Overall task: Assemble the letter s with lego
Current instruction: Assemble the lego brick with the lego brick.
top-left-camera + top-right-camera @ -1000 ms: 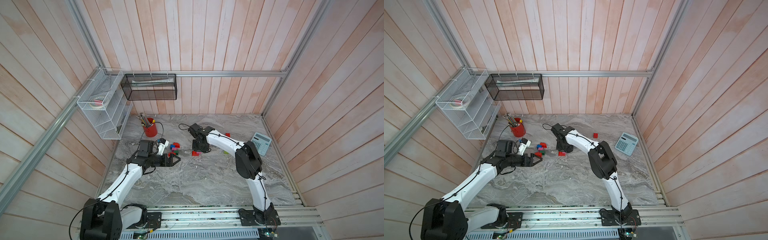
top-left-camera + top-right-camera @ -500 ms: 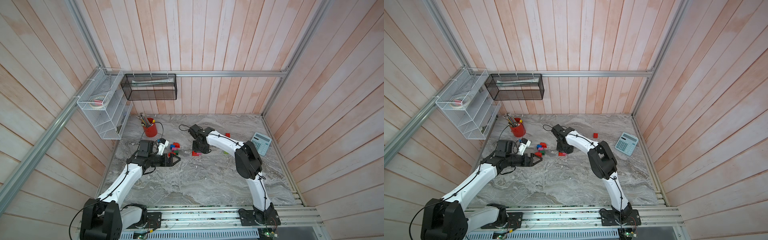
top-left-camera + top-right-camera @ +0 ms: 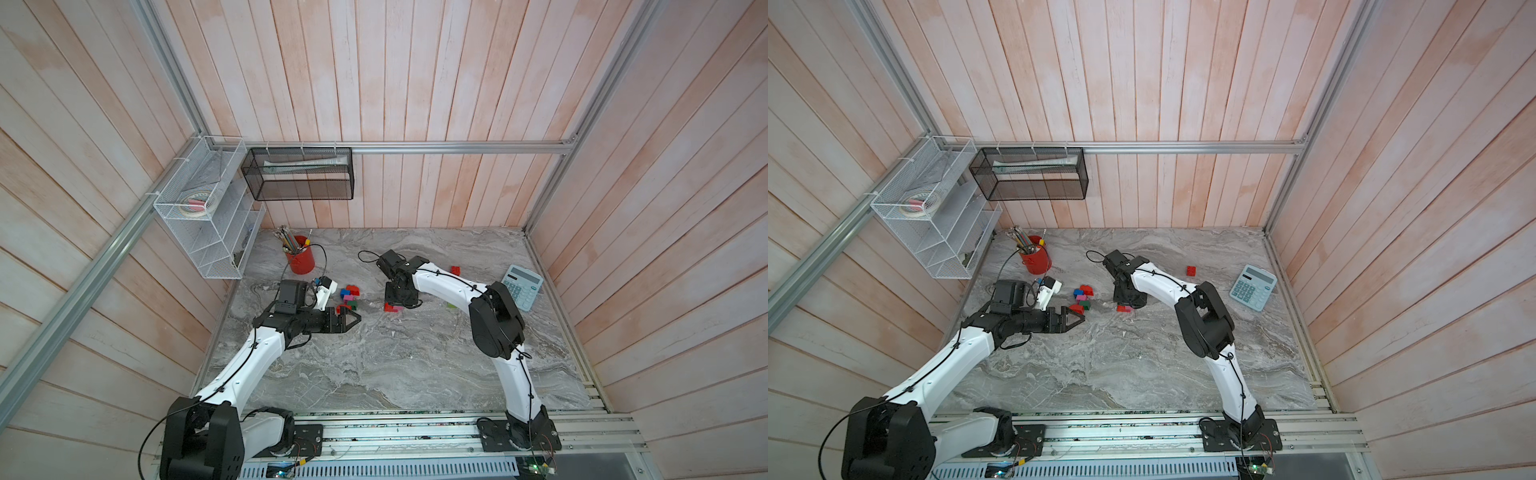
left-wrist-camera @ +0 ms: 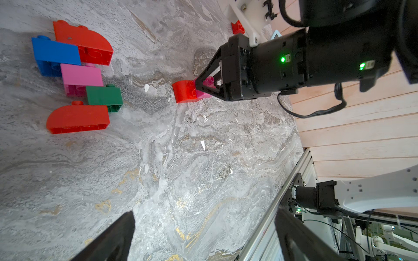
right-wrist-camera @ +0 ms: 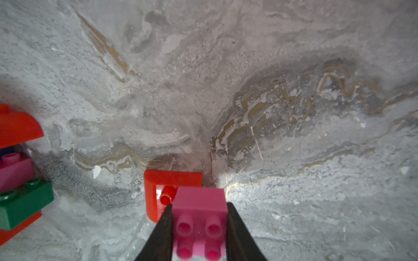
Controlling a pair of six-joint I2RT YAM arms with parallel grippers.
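Nothing moved — two pink lego.

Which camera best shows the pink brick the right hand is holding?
Right wrist view: the pink brick sits close, studs clear, in the right hand. Left wrist view half hides it; both top views show a speck.

Calculator well apart from right claw; red pencil cup near left claw; wire shelf, mesh basket wall-mounted beyond.

A pile of lego lies on the table, in front of the pencil cup. The calculator lies far right.
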